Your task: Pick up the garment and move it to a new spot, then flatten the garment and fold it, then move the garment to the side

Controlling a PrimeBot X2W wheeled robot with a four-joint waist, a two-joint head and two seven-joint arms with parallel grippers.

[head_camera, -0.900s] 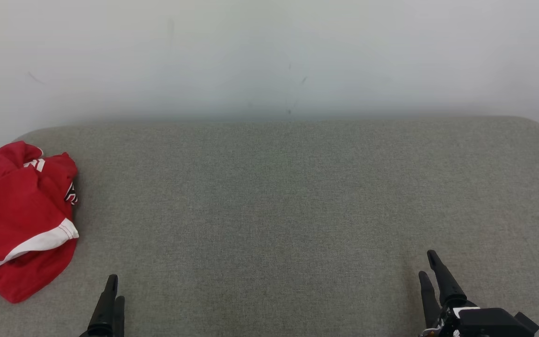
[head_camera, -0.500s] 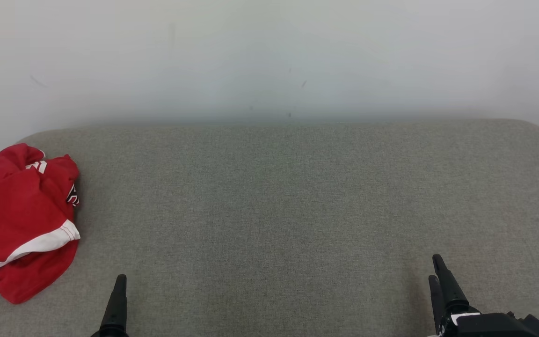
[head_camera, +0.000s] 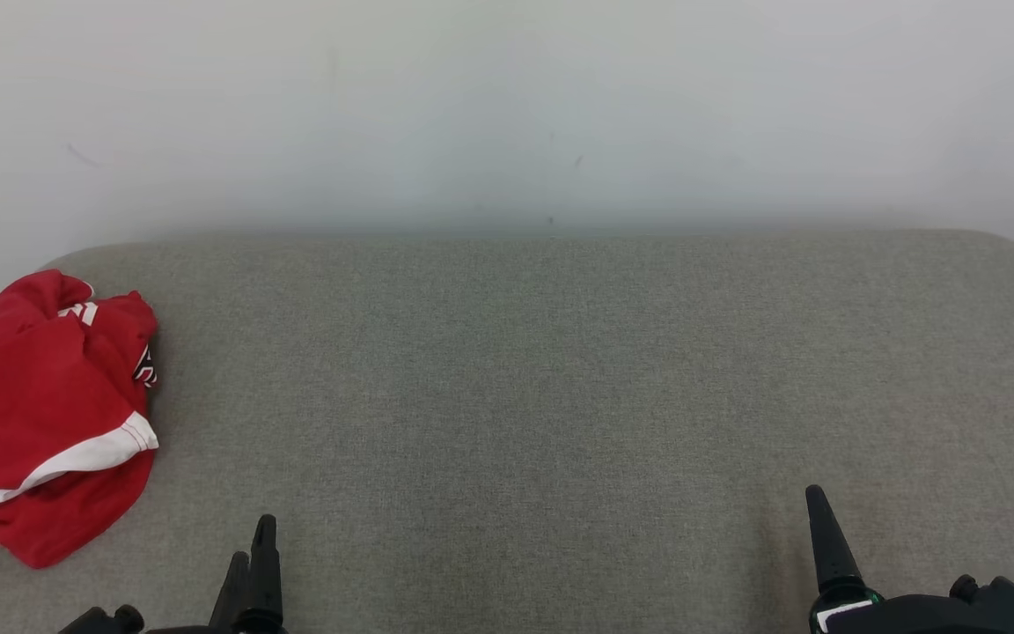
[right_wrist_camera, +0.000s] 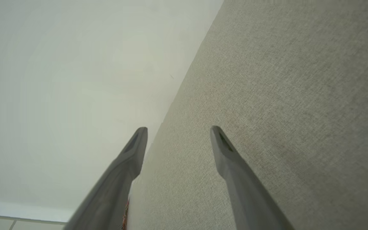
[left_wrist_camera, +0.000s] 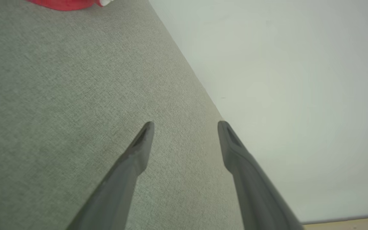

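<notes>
Fingers: long, tapered, matte dark grey, slotted near tips. Black housing behind right fingers: white label, round knob.

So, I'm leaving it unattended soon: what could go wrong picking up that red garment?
The garment lies bunched at the left edge of the grey surface; a tug might slide it off. The open left gripper, apart from it, may pinch several folded layers together, making flattening harder.

No legible text, garment print (white) unreadable
</notes>
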